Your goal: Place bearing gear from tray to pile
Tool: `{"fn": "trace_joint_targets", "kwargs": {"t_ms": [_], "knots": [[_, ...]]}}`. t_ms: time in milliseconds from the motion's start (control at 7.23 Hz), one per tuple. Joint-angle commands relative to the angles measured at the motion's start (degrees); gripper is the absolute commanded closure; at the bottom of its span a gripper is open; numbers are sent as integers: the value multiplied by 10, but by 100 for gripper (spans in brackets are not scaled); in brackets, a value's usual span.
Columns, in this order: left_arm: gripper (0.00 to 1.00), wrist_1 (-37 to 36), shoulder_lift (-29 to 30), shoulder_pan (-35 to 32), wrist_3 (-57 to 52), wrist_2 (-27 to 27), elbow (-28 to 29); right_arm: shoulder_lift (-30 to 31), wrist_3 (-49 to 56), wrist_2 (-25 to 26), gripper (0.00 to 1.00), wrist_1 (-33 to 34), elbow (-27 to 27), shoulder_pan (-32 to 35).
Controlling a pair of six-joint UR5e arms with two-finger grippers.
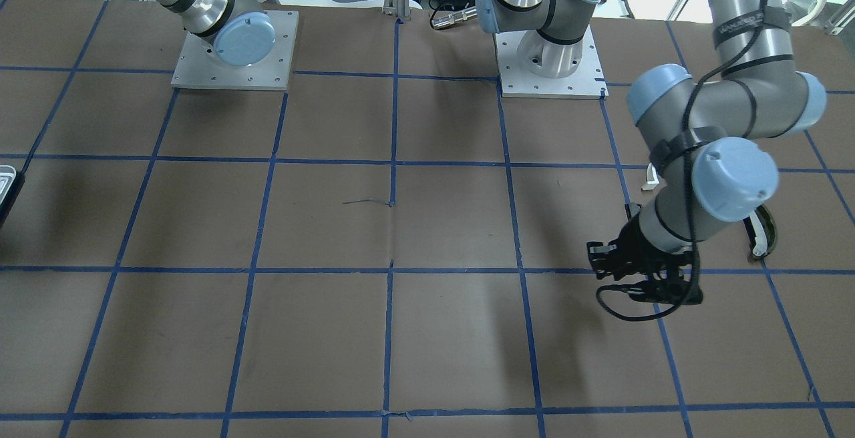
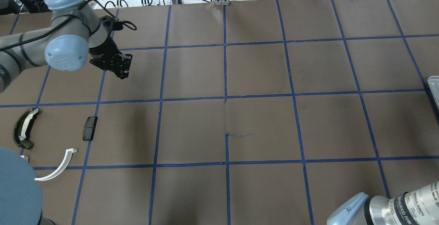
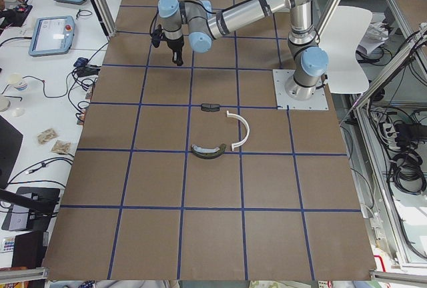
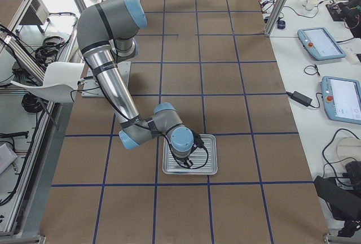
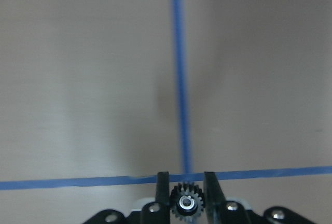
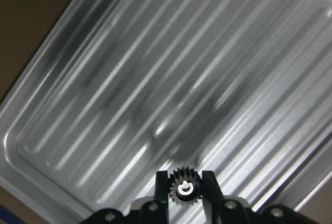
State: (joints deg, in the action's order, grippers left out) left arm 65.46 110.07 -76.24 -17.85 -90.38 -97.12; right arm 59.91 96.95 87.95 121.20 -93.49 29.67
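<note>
Left end effector [image 5: 187, 181] was clamped on a small black bearing gear [image 5: 187, 201], hanging over the brown bench [image 5: 78, 79] by a crossing of blue tape lines [image 5: 179, 79]. It was apart from the pile: white arc [image 2: 56, 168], black block [image 2: 90, 128] and olive curved piece [image 2: 24, 127]. Across the bench, the right end effector [image 6: 186, 180] gripped a second gear [image 6: 186, 189] above the ribbed tray [image 6: 104, 79].
</note>
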Motion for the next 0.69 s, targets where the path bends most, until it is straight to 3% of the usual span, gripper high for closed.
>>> {"fn": "trace_joint_targets", "kwargs": {"t_ms": [0,138,553], "knots": [[95,10,-1,139,-138,-18,-30,96,-91,-19,100,-91,4,47],[95,1,6,194,-185,-19,-45,147,-160,-20,100,-113,0,111],[94,-26,22,215,-220,-19,-82,196,-473,-15,100,-156,-31,356]]}}
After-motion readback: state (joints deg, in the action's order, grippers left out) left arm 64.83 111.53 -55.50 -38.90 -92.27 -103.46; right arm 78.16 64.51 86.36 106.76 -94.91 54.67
